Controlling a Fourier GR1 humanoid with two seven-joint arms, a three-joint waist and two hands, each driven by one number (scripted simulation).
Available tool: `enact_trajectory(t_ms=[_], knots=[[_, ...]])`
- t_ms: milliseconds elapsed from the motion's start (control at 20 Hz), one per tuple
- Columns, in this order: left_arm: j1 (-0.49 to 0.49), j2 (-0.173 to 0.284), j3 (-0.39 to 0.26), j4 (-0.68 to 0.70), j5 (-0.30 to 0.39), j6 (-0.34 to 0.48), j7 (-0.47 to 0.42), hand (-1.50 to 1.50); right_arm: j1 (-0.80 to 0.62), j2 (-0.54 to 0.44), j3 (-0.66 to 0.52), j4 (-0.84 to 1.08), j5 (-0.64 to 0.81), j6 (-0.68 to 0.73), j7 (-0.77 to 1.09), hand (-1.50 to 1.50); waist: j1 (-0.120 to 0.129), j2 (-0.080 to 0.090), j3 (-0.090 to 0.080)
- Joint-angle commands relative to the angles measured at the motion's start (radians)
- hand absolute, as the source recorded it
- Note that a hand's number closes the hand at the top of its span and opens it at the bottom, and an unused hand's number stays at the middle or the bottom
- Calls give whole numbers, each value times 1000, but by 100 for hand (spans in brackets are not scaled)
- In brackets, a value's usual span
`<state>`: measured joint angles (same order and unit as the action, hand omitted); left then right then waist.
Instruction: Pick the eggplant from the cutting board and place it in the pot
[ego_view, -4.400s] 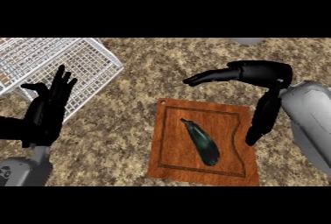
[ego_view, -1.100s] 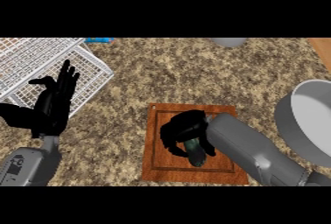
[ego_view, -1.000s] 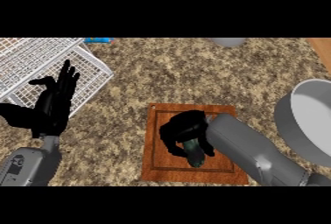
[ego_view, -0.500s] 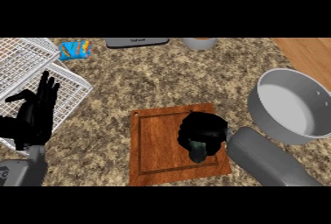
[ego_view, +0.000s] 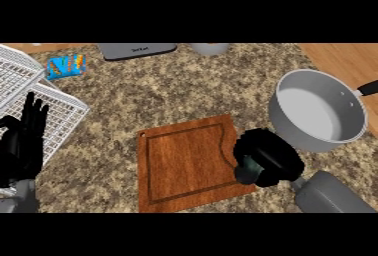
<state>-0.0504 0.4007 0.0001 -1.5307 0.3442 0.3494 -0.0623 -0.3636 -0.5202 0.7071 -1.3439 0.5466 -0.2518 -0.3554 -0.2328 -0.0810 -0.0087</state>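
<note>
While its black fingers curl tightly inward, the right robot hand (ego_view: 267, 164) sits at the right edge of the brown wooden cutting board (ego_view: 186, 165), overlapping the board's right rim and the speckled stone counter (ego_view: 170, 85) beside it. A small dark teal-green patch shows between the curled fingers at the lower left of the fist; this is the dark eggplant (ego_view: 248, 169), held inside the grasp and mostly hidden by the fingers. The eggplant is therefore off the board's flat centre and raised in the hand, just left of and below the pot. The grey forearm (ego_view: 328, 194) of this arm comes in from the lower right corner of the head view.

The round grey metal pot (ego_view: 319, 114) stands on the counter just up and right of the fist, its pale inside showing and its black handle (ego_view: 368, 88) pointing toward the right edge. The near rim of the pot lies very close to the knuckles; whether they touch cannot be told.

The cutting board's inner groove frames bare wood, and its surface carries nothing else.

At the left edge the left robot hand (ego_view: 22, 145) rests with straight fingers pointing up, holding nothing, in front of the white wire dish rack (ego_view: 29, 95). A small blue packet (ego_view: 66, 66) lies on the counter near the rack's upper corner. Along the far edge of the counter stand a grey boxy appliance (ego_view: 136, 49) and, to its right, a pale round vessel (ego_view: 210, 48), both cut off by the view's top.
</note>
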Motion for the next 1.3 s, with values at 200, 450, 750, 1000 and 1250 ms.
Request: enact_trajectory(t_ms=[200, 450, 750, 1000, 1250], knots=[[-13, 37, 33, -40, 11, -8, 3, 0, 182, -174, -254, -344, -87, -183, 164, 150, -9, 19, 4], [3, 25, 3, -84, 21, -22, 21, 0, 350, -327, -449, -538, -203, -210, 241, 150, 43, 37, 7], [-56, 31, -31, -104, 5, -40, 42, 0, 569, -520, -730, -589, -363, -140, 259, 150, 125, 62, 9], [-146, 10, -43, -41, 5, -63, 51, 0, 725, -501, -932, -437, -484, -94, 38, 150, 168, 74, 10], [-178, -43, -71, 22, -14, -87, 14, 0, 690, -511, -1091, -206, -599, 67, -150, 150, 207, 79, 9]])
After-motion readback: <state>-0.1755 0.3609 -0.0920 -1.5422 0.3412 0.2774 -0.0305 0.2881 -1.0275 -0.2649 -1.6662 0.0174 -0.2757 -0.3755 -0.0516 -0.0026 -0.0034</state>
